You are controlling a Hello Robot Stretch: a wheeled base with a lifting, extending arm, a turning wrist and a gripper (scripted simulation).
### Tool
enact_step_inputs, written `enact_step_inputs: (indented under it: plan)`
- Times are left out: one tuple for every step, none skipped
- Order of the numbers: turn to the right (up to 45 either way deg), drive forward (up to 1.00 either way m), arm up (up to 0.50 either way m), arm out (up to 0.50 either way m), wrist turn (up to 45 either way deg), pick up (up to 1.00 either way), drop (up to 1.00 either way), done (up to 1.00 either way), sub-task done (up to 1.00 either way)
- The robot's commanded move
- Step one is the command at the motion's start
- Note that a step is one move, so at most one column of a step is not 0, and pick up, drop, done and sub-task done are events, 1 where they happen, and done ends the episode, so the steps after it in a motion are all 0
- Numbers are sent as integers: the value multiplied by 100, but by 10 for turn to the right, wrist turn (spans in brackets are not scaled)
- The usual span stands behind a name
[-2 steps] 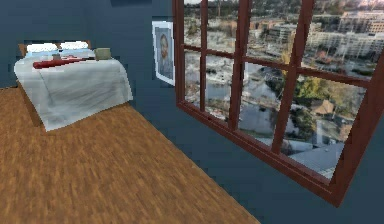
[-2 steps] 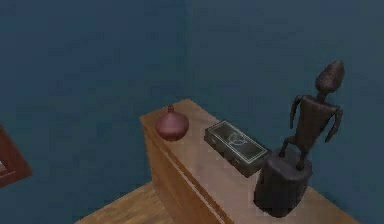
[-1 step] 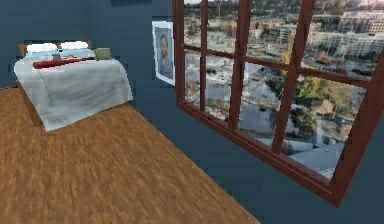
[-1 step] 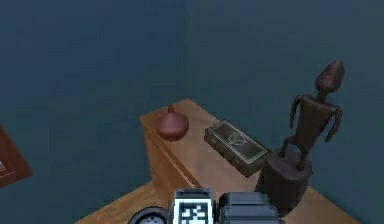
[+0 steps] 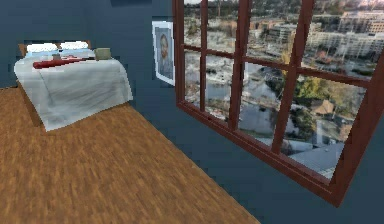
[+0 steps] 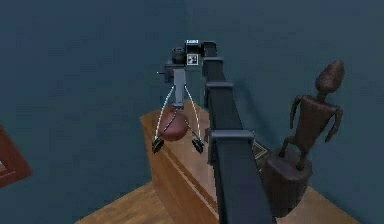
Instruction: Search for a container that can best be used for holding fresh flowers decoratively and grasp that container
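- Container [image 6: 176,125]: a rounded, smooth, reddish-brown thing that may be it is seen between the thin fingers [image 6: 162,128], at the wooden worktop [image 6: 170,172] by the dark blue wall.
- The search is judged done and the grasp perhaps begun.
- Whether the fingers hold it cannot be told, since the worktop lies behind it.
- A carved, dark wooden statue [image 6: 310,125] is seen nearby, past the arm.

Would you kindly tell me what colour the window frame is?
Reddish-brown window frame, clearest in the forward view.
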Motion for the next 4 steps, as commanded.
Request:
enact_step_inputs:
  plan:
    - [0, 0, 0, 0, 450, 0, 0, 0, 0]
    - [0, 0, 0, 0, 450, 0, 0, 0, 0]
    - [0, 0, 0, 0, 450, 0, 0, 0, 0]
    - [0, 0, 0, 0, 300, 0, 0, 0, 0]
